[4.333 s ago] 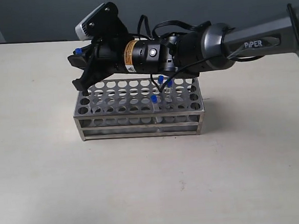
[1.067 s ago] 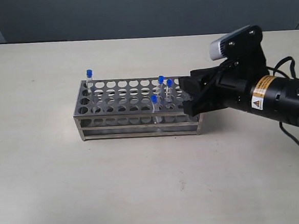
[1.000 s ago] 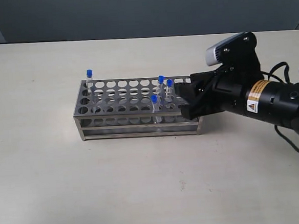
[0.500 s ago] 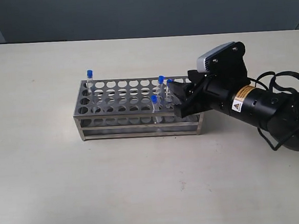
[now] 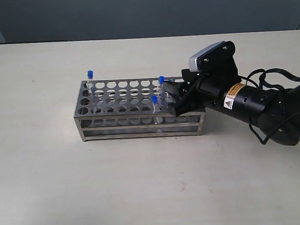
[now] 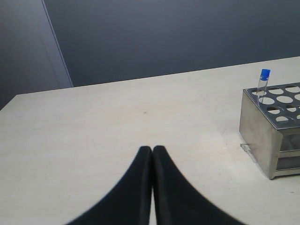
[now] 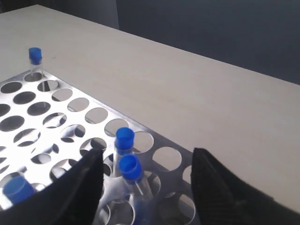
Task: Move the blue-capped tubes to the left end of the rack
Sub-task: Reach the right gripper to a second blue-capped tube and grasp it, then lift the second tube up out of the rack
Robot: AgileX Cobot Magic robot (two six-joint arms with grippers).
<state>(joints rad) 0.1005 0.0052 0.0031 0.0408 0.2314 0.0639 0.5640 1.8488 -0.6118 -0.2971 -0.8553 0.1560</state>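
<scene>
The steel rack stands mid-table. One blue-capped tube sits at its far left corner. Two more stand right of the middle. My right gripper is open over the rack's right part and hides the fourth tube in the exterior view. In the right wrist view, the open right gripper straddles the nearer of two close tubes in the rack, fingers apart from it. My left gripper is shut and empty, off the rack's left end.
The rack has many free holes, including most at its left end beside the corner tube. Another blue cap shows nearer the front row. Bare beige table lies all round; a dark wall is behind.
The right gripper let go of a tube at the rack's left end, pulled back to the right, then came in low over the rack's right part around a tube.
</scene>
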